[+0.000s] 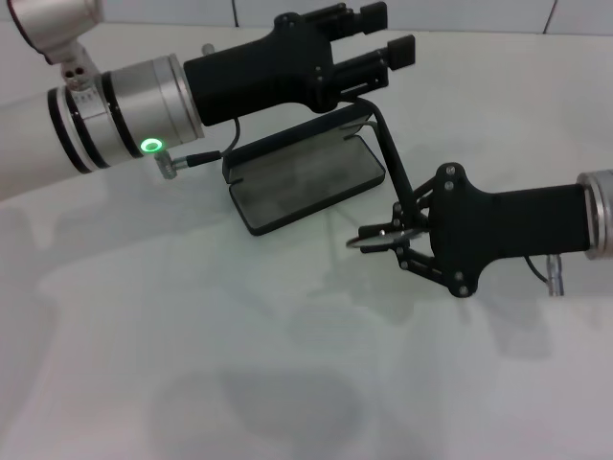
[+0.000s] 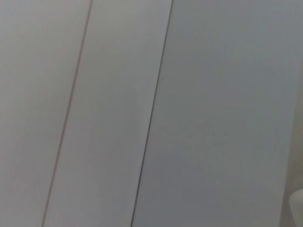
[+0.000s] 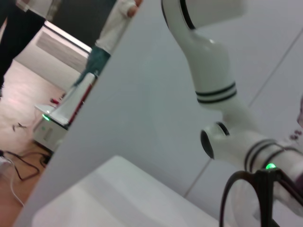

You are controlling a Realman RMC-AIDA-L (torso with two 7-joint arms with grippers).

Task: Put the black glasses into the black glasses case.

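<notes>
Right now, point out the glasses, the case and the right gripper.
black glasses (image 1: 391, 158), head view, temple arm.
black glasses case (image 1: 306, 182), head view, grey lining.
right gripper (image 1: 397, 235), head view, between fingertips.

glasses (image 1: 383, 182): 1 | glasses case (image 1: 305, 177): 1 | claws: 2 (left claw (image 1: 375, 40), right claw (image 1: 402, 235))

A plain white table (image 1: 192, 364) carries the things. The black glasses case (image 1: 305, 180) lies open directly on it, at about twelve o'clock from the table's middle, its grey-lined tray flat on the surface and its lid raised on the far side. Soft grey shadows fall on the tabletop towards six o'clock.
</notes>
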